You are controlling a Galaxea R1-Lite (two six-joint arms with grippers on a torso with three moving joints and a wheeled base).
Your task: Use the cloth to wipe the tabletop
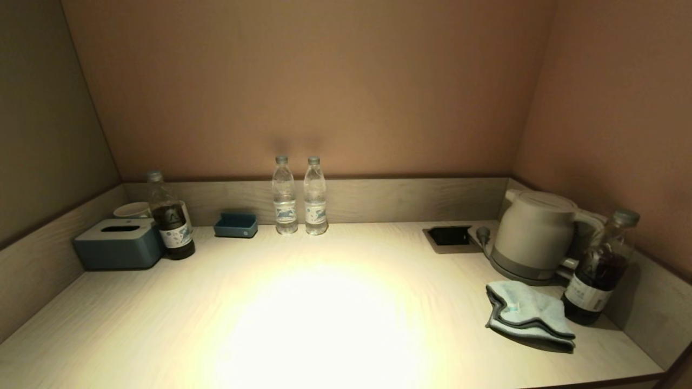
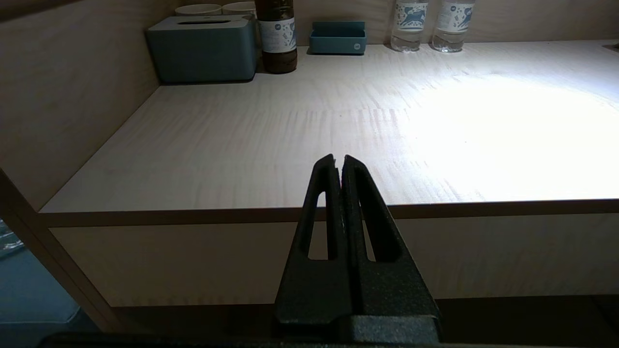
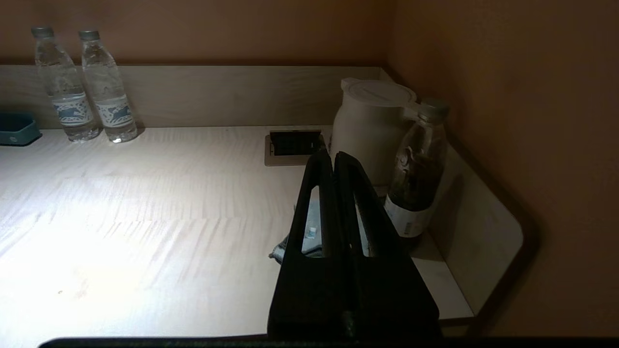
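The pale blue-green cloth [image 1: 527, 313] lies crumpled on the pale wood-grain tabletop [image 1: 324, 302] at the front right, in front of the kettle and beside a dark bottle. Neither gripper shows in the head view. My right gripper [image 3: 333, 155] is shut and empty, held above and in front of the cloth [image 3: 309, 232], which shows partly through its finger openings. My left gripper [image 2: 338, 158] is shut and empty, held in front of the tabletop's [image 2: 290, 145] front edge at the left. The black socket recess [image 1: 448, 235] sits at the back right.
A white kettle [image 1: 532, 235] and a dark bottle [image 1: 597, 270] stand at the right by the rim. Two water bottles [image 1: 300, 195] stand at the back. A dark blue tissue box [image 1: 119, 244], another dark bottle [image 1: 172, 219], cups and a small blue tray [image 1: 235, 224] stand at the back left.
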